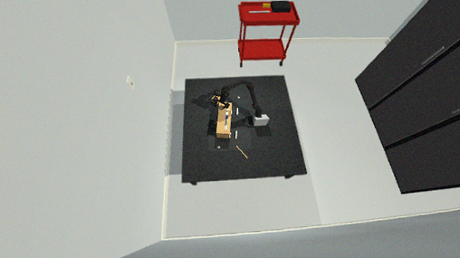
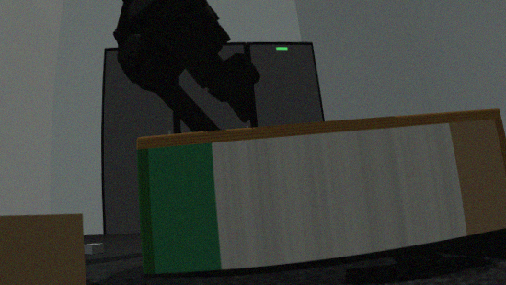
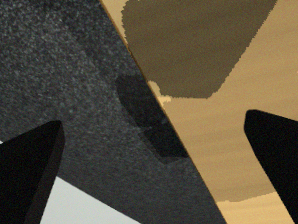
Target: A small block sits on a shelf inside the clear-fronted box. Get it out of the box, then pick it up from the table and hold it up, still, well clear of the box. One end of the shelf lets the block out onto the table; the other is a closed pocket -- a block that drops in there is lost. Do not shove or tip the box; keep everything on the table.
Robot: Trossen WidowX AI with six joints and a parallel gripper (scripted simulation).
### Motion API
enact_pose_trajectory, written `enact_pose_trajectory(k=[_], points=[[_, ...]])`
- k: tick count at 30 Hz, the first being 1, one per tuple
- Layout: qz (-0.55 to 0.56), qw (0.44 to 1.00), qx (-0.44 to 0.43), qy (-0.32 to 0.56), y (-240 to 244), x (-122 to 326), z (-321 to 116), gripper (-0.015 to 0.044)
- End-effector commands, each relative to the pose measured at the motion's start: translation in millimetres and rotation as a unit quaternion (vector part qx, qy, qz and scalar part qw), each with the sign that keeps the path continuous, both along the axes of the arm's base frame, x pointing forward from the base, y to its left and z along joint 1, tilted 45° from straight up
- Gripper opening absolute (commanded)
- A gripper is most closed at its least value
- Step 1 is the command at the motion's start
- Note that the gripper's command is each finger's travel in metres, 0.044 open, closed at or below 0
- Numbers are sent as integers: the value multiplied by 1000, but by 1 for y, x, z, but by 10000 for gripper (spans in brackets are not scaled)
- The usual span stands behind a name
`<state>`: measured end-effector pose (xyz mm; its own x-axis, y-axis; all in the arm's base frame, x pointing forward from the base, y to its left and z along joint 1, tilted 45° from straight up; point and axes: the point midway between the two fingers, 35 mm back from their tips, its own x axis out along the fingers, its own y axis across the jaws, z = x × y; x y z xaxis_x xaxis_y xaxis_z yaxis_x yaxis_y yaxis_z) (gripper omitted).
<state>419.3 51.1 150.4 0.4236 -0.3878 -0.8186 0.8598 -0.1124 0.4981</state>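
Hovering over the 12 o'clock end of the wooden box (image 1: 223, 125), the tool (image 1: 219, 98) stands wide open and holds nothing. In the wrist view its two dark fingers frame only black tabletop (image 3: 73, 63) and a slab of tan wood.

Going left to right in the exterior view, a low tan block-shaped object (image 2: 41, 248) sits at the 8 o'clock corner. The arm's dark silhouette (image 2: 184, 69) hangs over the box's green end panel (image 2: 181, 207). After that come the pale front and a tan panel at the far right.

From above, a thin blue-and-white sliver (image 1: 225, 117) lies along the middle of the box. This is probably the small block on its shelf, though the view is too coarse to be sure. A thin stick (image 1: 242, 152) lies on the tabletop at 5 o'clock from the box, well apart from it.

The step in hand looks like lining up to move the block along the shelf. To do it well, first settle which end is the exit, since nothing here shows whether the green end is the way out or the closed pocket. Then come down plumb, with the fingers clear of the box walls so the box is neither pushed nor tipped. Push slowly along the shelf's length towards the open end only. The stick may be the better tool for reaching inside, if the fingers are too broad for the gap.
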Motion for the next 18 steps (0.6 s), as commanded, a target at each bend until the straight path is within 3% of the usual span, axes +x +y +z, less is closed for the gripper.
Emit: enact_pose_trajectory(k=[1, 11, 18], points=[[2, 998, -27, 65, 23, -24, -30, 400], [-3, 942, -268, 200, 80, -122, -91, 400], [0, 936, -288, 202, 83, -127, -92, 400]])
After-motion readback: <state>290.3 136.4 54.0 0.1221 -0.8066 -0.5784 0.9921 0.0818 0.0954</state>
